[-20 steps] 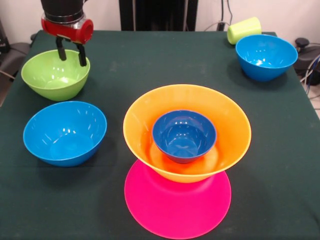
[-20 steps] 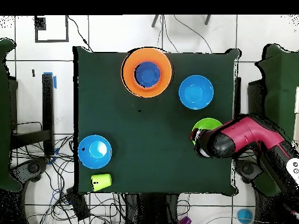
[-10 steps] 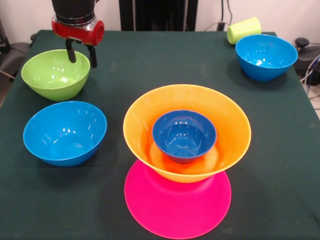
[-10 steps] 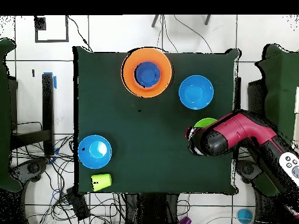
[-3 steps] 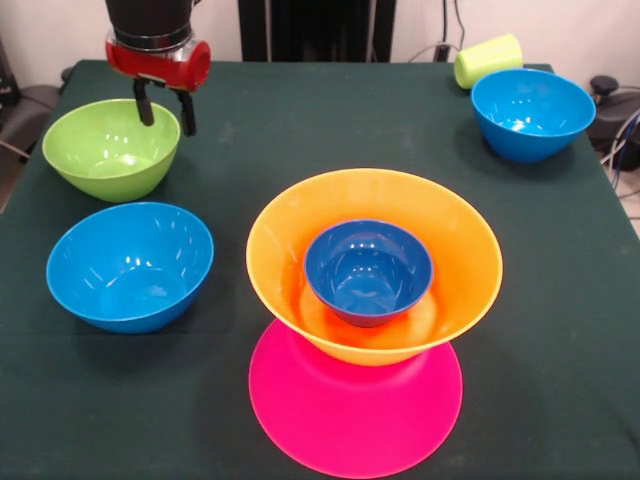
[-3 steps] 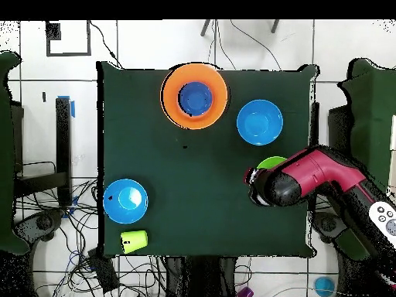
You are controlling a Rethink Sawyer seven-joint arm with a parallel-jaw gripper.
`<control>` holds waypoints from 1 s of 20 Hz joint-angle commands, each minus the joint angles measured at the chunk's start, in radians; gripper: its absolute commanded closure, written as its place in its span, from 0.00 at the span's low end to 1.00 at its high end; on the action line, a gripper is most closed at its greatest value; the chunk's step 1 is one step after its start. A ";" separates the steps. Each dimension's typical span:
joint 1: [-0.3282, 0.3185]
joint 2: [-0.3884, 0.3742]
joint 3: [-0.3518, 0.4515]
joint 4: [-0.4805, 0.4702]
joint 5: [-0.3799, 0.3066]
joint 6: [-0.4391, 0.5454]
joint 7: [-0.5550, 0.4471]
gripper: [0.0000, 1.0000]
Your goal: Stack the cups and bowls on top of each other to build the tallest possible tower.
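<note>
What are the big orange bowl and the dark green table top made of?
The orange bowl looks like glossy plastic: its inside shines with bright highlights and its rim is thin and smooth. The table top seems covered in dull cloth, perhaps felt: it gives no shine and shows faint marks. Neither can be told for sure from the look alone.

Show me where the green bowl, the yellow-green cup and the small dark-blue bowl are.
green bowl (image 5: 105, 152): front view, on its inside wall.
yellow-green cup (image 5: 489, 59): front view, on its side, lying tipped over.
small dark-blue bowl (image 5: 367, 268): front view, on its inside bottom, nested in the orange bowl (image 5: 300, 215).
</note>
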 commanded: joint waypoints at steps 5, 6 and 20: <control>0.058 0.069 -0.135 0.020 -0.058 -0.070 0.083 0.00; 0.057 0.072 -0.137 0.022 -0.061 -0.073 0.083 0.00; 0.060 0.084 -0.146 0.031 -0.088 -0.102 0.092 0.00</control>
